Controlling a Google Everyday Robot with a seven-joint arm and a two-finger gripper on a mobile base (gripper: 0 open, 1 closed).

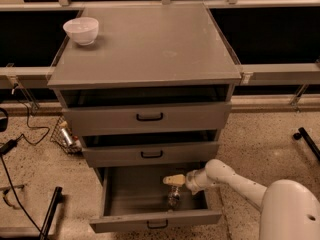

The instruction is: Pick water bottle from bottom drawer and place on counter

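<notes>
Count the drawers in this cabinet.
3, stacked under the counter: top drawer, middle drawer, and bottom drawer, pulled out furthest, where the gripper hangs over the water bottle. None seem hidden.
</notes>
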